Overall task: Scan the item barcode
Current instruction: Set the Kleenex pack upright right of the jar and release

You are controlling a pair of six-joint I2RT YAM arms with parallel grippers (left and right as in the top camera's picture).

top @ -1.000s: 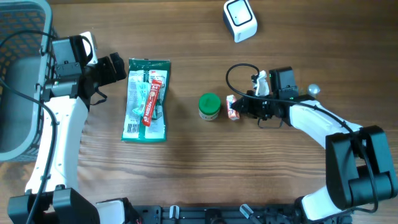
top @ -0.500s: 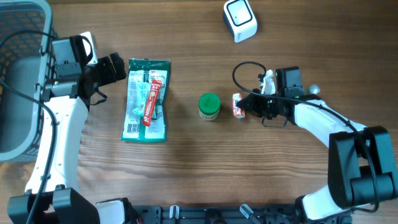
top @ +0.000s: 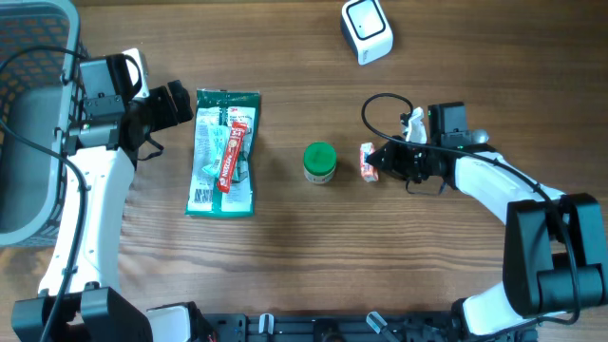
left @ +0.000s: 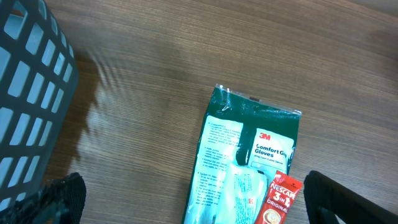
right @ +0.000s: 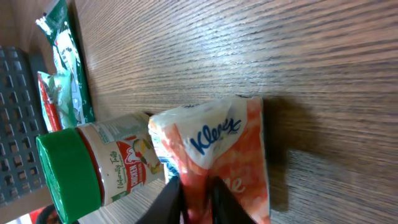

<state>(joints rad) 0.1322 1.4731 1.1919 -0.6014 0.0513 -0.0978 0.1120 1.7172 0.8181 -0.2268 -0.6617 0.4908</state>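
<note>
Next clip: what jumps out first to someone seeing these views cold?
The orange Kleenex pack, pinched by the right gripper, fills the right wrist view, beside a green-lidded jar mid-table. To the left lies a green gloves packet with a red sachet on top; the left gripper hangs open near it.

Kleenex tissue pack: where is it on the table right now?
The Kleenex tissue pack lies right of centre in the overhead view, just right of the green-lidded jar, pinched by the right pincer.

Clutter on the wooden surface (top: 285,57)
Grey basket (top: 14,171) far left; red sachet (top: 233,155) atop a green gloves pack (top: 207,161); green-lidded jar (top: 319,161) near the middle.
</note>
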